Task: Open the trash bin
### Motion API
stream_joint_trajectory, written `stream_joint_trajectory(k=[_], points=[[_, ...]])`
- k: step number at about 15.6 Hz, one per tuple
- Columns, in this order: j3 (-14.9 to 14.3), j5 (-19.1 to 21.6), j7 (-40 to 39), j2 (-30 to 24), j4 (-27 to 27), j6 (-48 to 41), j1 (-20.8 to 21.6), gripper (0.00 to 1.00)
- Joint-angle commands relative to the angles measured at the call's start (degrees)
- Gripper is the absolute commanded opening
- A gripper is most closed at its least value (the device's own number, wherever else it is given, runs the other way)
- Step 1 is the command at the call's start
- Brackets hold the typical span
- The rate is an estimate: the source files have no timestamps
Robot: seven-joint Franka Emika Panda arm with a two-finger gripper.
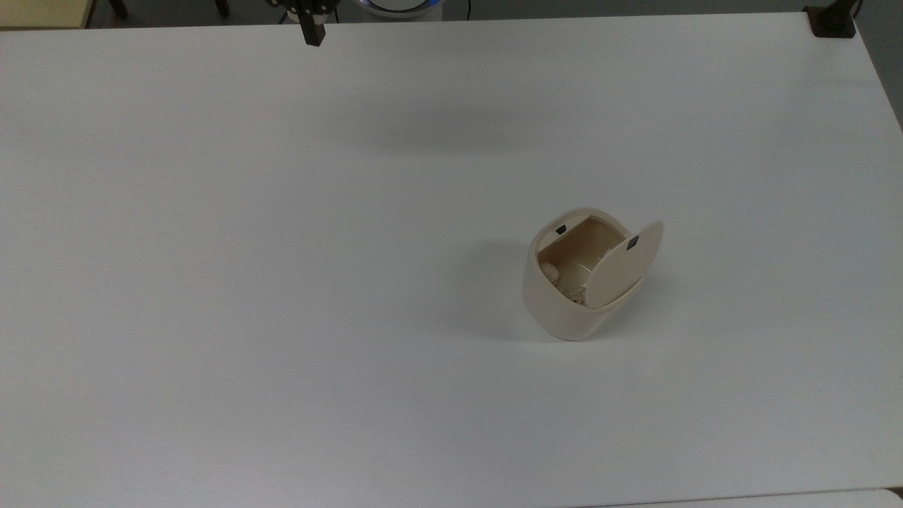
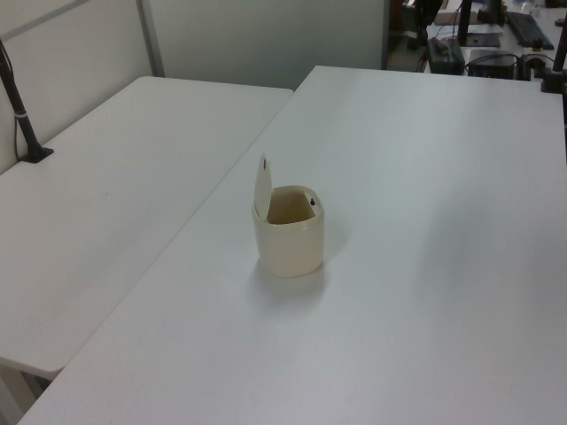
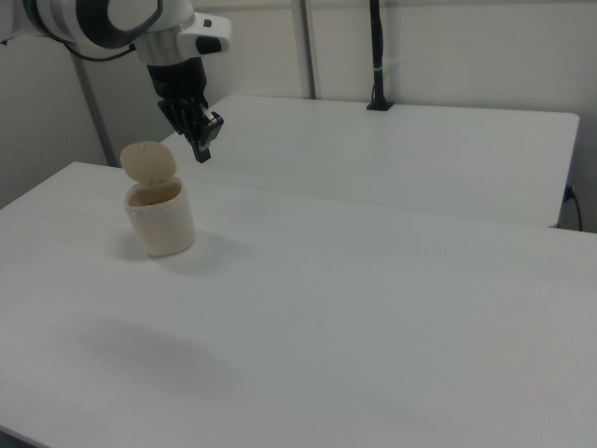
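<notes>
One bin, one arm: both on or above the white table.

Top view, trash bin: stands right of the middle of the table, a little toward the near edge, well apart from everything else.
Top view, lid: swung up on the bin's right side, standing nearly upright, a small black catch at its top edge; the mouth is open and pale crumpled scraps lie inside.
Top view, gripper: a dark tip at the far edge, left of centre, far from the bin.

Left view, trash bin: near the table's left edge, mid-depth.
Left view, lid: raised on the bin's left side; a black latch button sits on the right of the rim.

Right view, trash bin: far left part of the table, lid upright behind the mouth.
Right view, gripper: hangs in the air just right of the lid, pointing down; it holds nothing, and its fingers are together.
</notes>
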Motion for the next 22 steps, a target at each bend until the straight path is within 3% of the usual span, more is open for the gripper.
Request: stream_joint_trajectory(k=[1, 7, 22], points=[[0.53, 1.13, -0.98, -1.62, -2.19, -0.45, 0.25, 0.00], [5.80, 1.22, 1.31, -1.53, -3.51, -0.37, -1.24, 0.00], [5.10, -1.59, -9.15, -1.62, -3.86, -0.01, -1.33, 0.00]])
